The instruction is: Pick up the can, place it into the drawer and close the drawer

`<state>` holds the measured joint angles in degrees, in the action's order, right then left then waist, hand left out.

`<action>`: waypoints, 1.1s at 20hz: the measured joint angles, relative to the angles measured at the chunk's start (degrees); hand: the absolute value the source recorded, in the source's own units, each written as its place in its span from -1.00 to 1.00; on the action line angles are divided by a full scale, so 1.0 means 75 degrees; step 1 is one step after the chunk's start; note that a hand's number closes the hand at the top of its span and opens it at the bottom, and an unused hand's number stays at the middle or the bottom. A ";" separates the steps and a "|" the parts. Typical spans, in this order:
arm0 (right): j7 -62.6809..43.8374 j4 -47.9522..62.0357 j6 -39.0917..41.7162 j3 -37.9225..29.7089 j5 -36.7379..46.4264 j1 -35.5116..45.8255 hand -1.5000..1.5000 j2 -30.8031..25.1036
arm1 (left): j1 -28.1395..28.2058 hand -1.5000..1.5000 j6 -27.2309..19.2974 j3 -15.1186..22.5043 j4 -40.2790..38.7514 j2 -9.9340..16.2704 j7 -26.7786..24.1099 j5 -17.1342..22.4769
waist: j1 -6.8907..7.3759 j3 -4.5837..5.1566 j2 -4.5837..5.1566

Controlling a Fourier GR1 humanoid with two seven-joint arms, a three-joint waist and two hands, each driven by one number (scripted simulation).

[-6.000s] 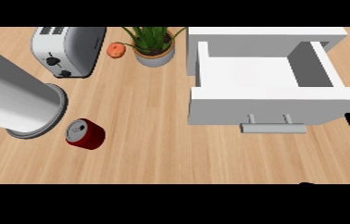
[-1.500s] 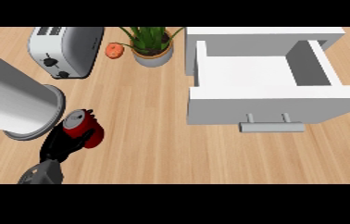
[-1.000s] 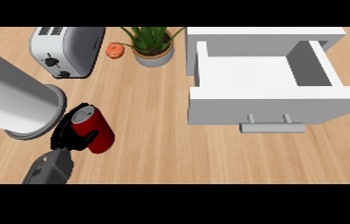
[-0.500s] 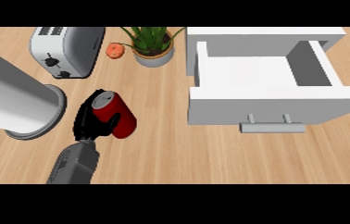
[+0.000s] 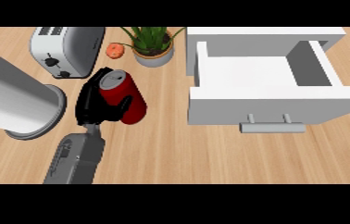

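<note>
Seen from the head view, the red can (image 5: 123,97) is off the counter (image 5: 171,158) in the left hand (image 5: 96,105), toward the counter's left half and nearer its back edge, just in front of the toaster (image 5: 67,49). The hand's black fingers curl round the can's side from the left, with the thumb crossing the front of its body, so the can is clasped about its middle and tilted, its silver top leaning toward the back edge. A can like this is probably rigid and light, with a smooth, slippery wall; taking it round the middle of the body, as here, looks the safest hold, since the rounded side gives little to catch on. The grey forearm rises from the counter's front edge, angled slightly rightward, with the wrist nearly straight. Right of the can, well apart from it, the white drawer (image 5: 263,105) stands pulled open, its handle facing the front edge. A potted plant (image 5: 153,45) and a small orange fruit (image 5: 115,50) sit near the back edge, and a large metal cylinder (image 5: 24,102) stands at the left edge. The right hand does not show.
</note>
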<state>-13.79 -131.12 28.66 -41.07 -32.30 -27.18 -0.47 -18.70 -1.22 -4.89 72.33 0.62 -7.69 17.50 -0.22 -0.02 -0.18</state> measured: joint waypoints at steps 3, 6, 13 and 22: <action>-0.0037 -0.0134 -0.0086 0.0064 0.0018 -0.0038 -1.00 0.0032 | -0.0281 1.00 -0.0444 0.0200 0.0590 0.0003 0.0669 -0.0112 | -0.0007 -0.0001 0.0002; -0.0004 -0.0119 -0.0116 0.0071 0.0015 -0.0057 -1.00 0.0044 | -0.0630 1.00 -0.0942 0.0447 0.0939 -0.0020 0.1155 -0.0210 | -0.0020 0.0000 0.0005; 0.0064 -0.0090 -0.0158 0.0169 0.0106 -0.0003 -1.00 0.0005 | -0.1775 1.00 -0.1944 0.0832 0.0990 -0.0069 0.1883 -0.0524 | -0.0052 0.0000 0.0015; 0.0022 -0.0072 -0.0291 0.0198 -0.0026 -0.0017 -1.00 -0.0070 | -0.3343 1.00 -0.3043 0.1304 0.0438 -0.0078 0.2488 -0.0623 | -0.0087 0.0002 0.0022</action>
<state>-13.62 -131.66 26.48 -39.58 -32.50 -27.31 -1.00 -43.78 -24.05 4.89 75.62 0.03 10.97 12.83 -0.87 0.00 -0.02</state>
